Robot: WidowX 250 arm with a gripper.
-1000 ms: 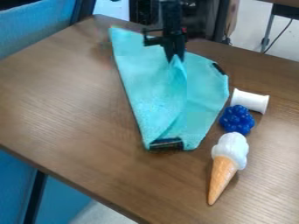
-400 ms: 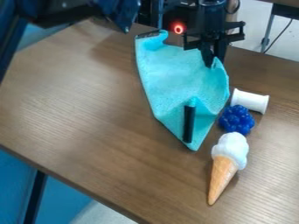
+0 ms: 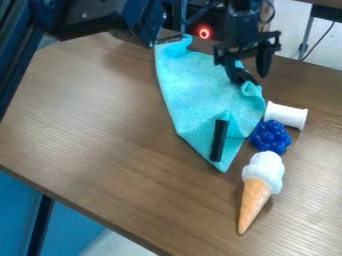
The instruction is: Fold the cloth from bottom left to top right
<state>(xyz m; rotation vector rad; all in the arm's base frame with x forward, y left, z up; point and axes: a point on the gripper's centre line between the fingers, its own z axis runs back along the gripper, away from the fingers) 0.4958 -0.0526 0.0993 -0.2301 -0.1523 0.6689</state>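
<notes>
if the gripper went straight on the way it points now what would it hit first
Probably the bunched upper-right edge of the turquoise cloth: the black gripper points down at it, though any gap between them is hard to judge.

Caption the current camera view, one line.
Jaws apart, the gripper hangs at the upper right of the folded turquoise cloth beside a white spool.

cloth [image 3: 200,82]: matt, rough | table [image 3: 107,130]: smooth wood-grain | berries [image 3: 270,136]: glossy
</notes>
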